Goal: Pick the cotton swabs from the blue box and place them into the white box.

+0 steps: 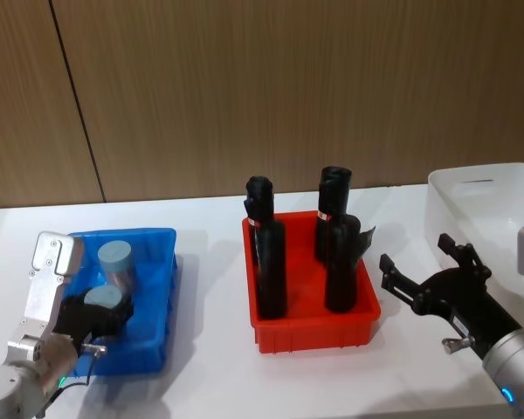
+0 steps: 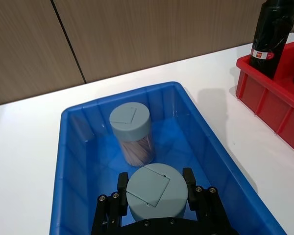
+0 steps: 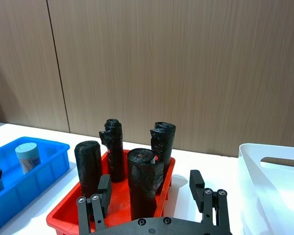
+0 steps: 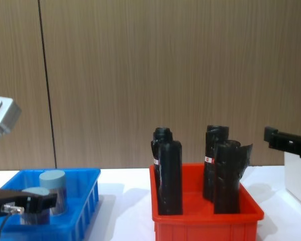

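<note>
The blue box sits at the table's left and holds two cotton swabs jars with pale blue lids. The far jar stands free and upright. My left gripper reaches into the box and is shut on the near jar, its fingers pressed to both sides of the lid. In the chest view this jar sits low inside the box. The white box stands at the far right. My right gripper hovers open beside it, holding nothing.
A red bin in the middle of the table holds several tall rolls of black plastic bags, between the blue and white boxes. A wooden wall stands behind the white table. Bare tabletop lies in front of the red bin.
</note>
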`<state>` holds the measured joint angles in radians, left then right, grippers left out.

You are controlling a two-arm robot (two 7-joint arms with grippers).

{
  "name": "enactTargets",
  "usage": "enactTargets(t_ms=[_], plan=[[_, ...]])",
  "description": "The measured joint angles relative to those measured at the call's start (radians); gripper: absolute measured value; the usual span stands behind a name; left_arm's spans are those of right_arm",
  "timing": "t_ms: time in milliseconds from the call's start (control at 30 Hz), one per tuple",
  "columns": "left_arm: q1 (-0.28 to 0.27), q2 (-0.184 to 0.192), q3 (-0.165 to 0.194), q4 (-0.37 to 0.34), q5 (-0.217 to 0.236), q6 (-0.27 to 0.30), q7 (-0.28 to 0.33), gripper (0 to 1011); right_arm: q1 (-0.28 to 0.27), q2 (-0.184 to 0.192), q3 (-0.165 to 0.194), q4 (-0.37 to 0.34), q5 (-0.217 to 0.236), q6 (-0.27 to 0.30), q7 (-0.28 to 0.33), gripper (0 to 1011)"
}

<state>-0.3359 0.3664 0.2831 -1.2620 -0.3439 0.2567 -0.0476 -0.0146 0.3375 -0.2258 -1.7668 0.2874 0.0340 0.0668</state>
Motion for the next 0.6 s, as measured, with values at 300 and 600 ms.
enactTargets(t_ms=[300,600], plan=[[0.008,0.012,-0.002,-0.078,0.062,-0.005,0.003,670,0.000,0.000,0.000,0.000,0.000,0.000,0.000,1002],[0.001,0.020,-0.003,-0.166,0.102,-0.015,-0.055,670,0.000,0.000,0.000,0.000,0.000,0.000,0.000,1002]])
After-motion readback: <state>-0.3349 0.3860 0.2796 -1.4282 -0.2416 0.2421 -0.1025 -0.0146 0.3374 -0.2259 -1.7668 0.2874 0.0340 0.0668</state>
